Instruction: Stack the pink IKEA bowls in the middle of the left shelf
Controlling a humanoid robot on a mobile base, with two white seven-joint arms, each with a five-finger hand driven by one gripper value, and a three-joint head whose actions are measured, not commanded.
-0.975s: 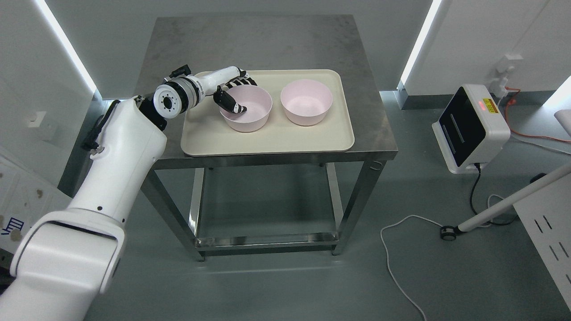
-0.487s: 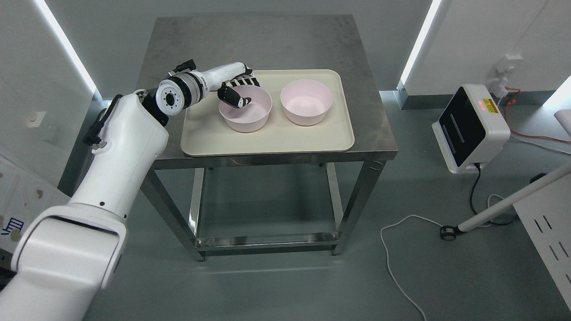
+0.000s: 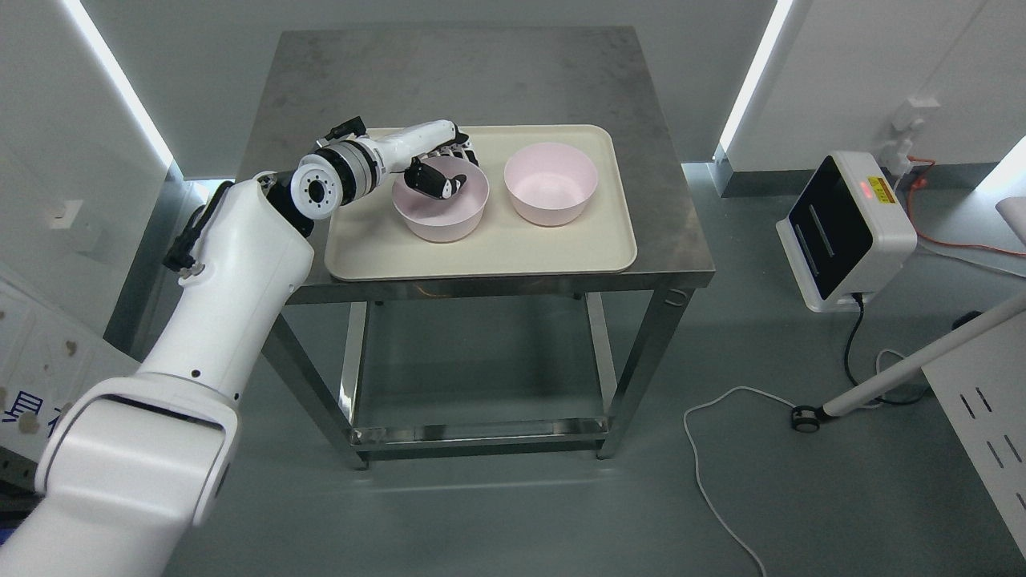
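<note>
Two pink bowls stand side by side on a beige tray (image 3: 497, 256) on the steel table. My left hand (image 3: 455, 167) is at the far rim of the left pink bowl (image 3: 437, 218). Its thumb (image 3: 446, 187) curls inside the bowl, and its fingers (image 3: 463, 149) reach down behind the rim, pinching the wall between them. The bowl still rests on the tray. To its right, the other pink bowl (image 3: 551, 186) stands upright with nothing in it and nothing touching it. My right arm does not show.
The steel table (image 3: 449, 72) has an open lower frame (image 3: 473, 433). A white device (image 3: 846, 232) with cables sits on the floor at the right. A white cable (image 3: 705, 481) trails across the floor, and a perforated panel shows at the far right edge.
My left hand has moved right along the left bowl's rim. The thumb has shifted from the bowl's near-left inside wall to its far inside wall. Both bowls stay where they were.
</note>
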